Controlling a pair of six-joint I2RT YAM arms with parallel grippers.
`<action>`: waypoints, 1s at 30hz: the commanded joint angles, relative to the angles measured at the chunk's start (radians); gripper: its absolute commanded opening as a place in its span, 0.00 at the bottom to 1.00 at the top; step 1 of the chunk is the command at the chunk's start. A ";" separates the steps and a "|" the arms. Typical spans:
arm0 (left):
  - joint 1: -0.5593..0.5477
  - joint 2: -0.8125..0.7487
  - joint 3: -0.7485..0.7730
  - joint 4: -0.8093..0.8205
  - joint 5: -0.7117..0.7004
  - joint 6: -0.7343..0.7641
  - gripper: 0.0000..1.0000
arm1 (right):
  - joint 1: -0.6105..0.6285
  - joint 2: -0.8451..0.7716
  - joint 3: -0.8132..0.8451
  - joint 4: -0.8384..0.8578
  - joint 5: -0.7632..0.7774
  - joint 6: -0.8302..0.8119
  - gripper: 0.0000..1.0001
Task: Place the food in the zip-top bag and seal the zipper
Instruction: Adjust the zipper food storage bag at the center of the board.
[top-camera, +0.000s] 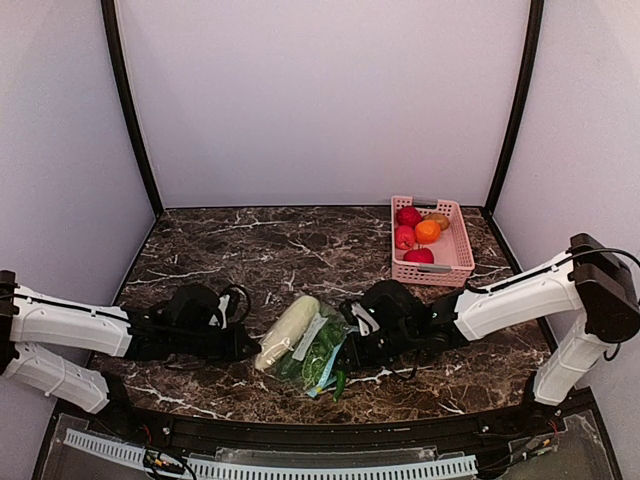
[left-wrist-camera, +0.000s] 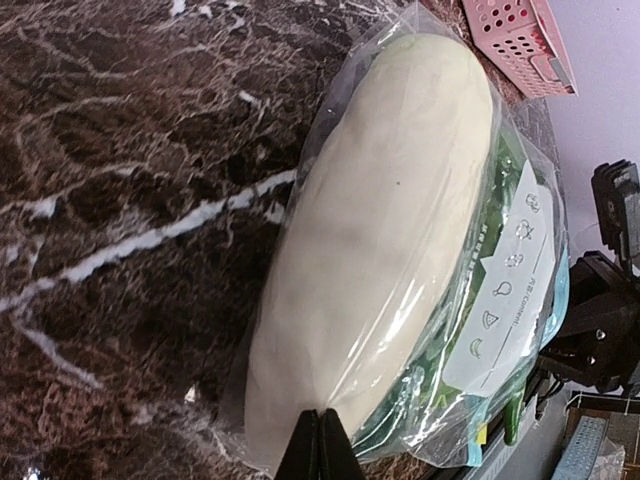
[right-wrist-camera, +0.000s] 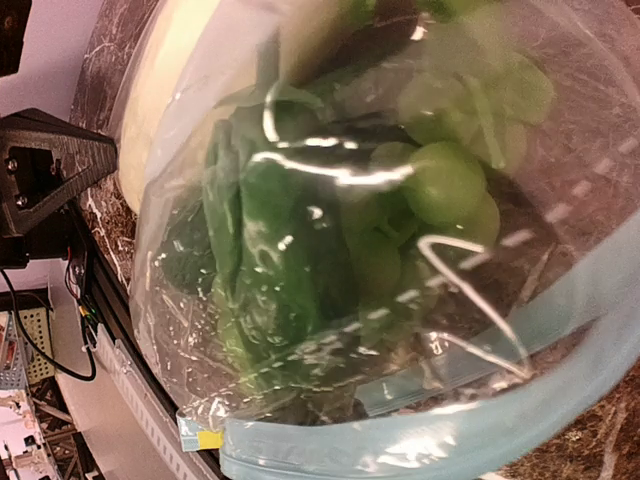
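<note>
Left gripper has its fingers pressed tight together at the end of the zip-top bag; I can't make out whether any film is caught between them. Right gripper sits against the bag's right side, and from where I stand I cannot tell if its fingers are parted or clamped.

The bag lies flat close to the table's near edge, about midway between the left and right edges, between the two grippers. Inside it, the pale gourd fills the left side, with the leafy green vegetable and the grapes packed beside it under the whitish label. The dark-green pepper shows at the bag's near end. The teal zipper runs along the right edge. A pink basket of red and orange fruit stands toward the far right corner.
</note>
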 joint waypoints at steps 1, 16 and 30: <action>0.048 0.127 0.102 0.092 0.074 0.112 0.01 | 0.013 -0.006 -0.009 0.004 0.044 0.007 0.00; 0.137 0.379 0.416 0.021 0.139 0.321 0.27 | 0.037 -0.009 -0.042 0.032 0.212 0.238 0.00; -0.007 -0.009 0.094 -0.008 0.033 -0.031 0.75 | 0.055 0.041 0.018 0.020 0.261 0.257 0.00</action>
